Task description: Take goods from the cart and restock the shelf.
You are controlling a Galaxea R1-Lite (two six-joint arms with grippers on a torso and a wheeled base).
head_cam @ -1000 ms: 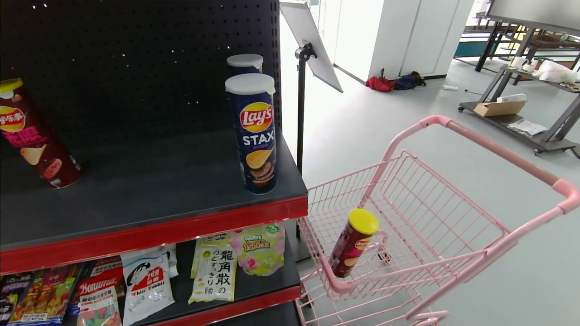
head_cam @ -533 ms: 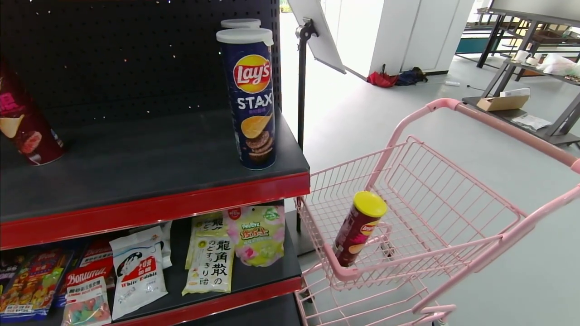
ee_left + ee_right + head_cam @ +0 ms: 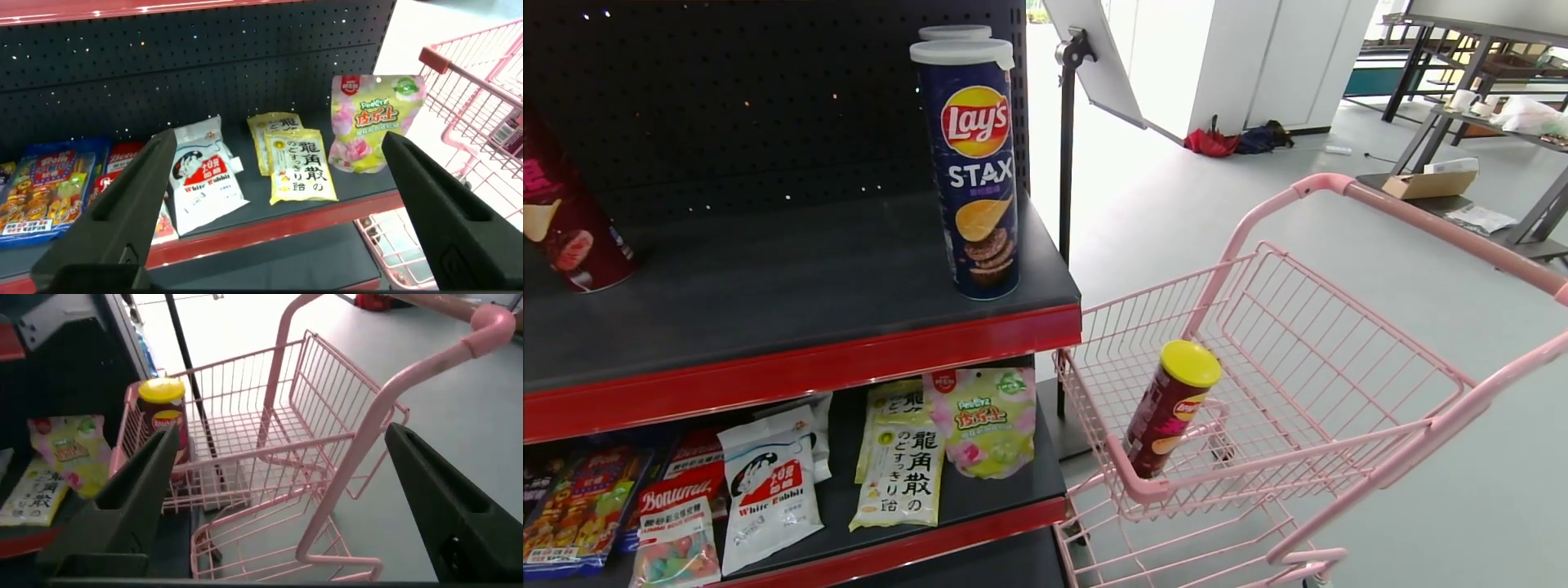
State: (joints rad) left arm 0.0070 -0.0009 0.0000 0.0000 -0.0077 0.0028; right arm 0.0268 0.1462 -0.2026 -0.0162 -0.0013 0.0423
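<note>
A maroon crisp can (image 3: 1172,416) with a yellow lid is sitting tilted in the pink shopping cart (image 3: 1421,220). Its lid is uppermost and its lower end is tucked behind the rim, in the basket corner nearest the shelf (image 3: 768,278). The cart is standing just beside the shelf's right end.

On the dark upper board, a tall blue crisp can (image 3: 976,171) is standing upright near the red front edge at the right end. A second blue can (image 3: 954,33) is showing its white lid directly behind it. A dark red can (image 3: 568,237) is standing well apart at the far left, partly cut off by the picture's edge.

On the board below, a white sweet bag (image 3: 768,490), a yellow packet (image 3: 903,465) and a green-and-pink pouch (image 3: 988,420) are sitting side by side, with more colourful bags further left.

The left gripper (image 3: 279,139) is hovering in front of that lower board, its fingers spread wide with nothing between them. The right gripper (image 3: 280,429) is hanging above and in front of the cart, likewise spread wide and carrying nothing, with the maroon can well apart from it.
</note>
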